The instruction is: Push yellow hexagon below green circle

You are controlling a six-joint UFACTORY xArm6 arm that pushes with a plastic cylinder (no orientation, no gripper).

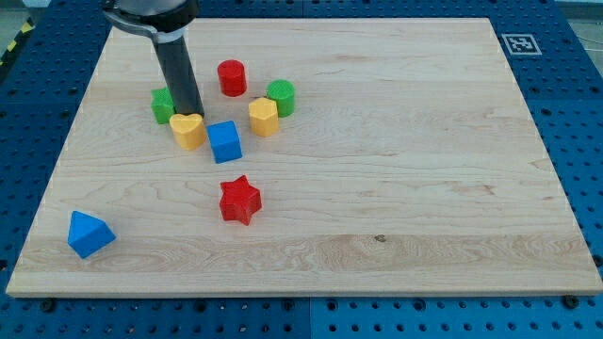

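The yellow hexagon point(264, 117) stands near the board's upper middle-left, touching the green circle point(281, 97), which is just up and to its right. My tip point(188, 112) is to the hexagon's left, at the top edge of a yellow heart point(187, 130) and beside a green block point(164, 104) that the rod partly hides.
A red cylinder point(232, 77) stands above the hexagon's left. A blue cube point(224, 141) lies next to the yellow heart. A red star point(239, 199) is lower down. A blue triangular block point(89, 234) sits near the bottom-left corner of the wooden board point(424, 188).
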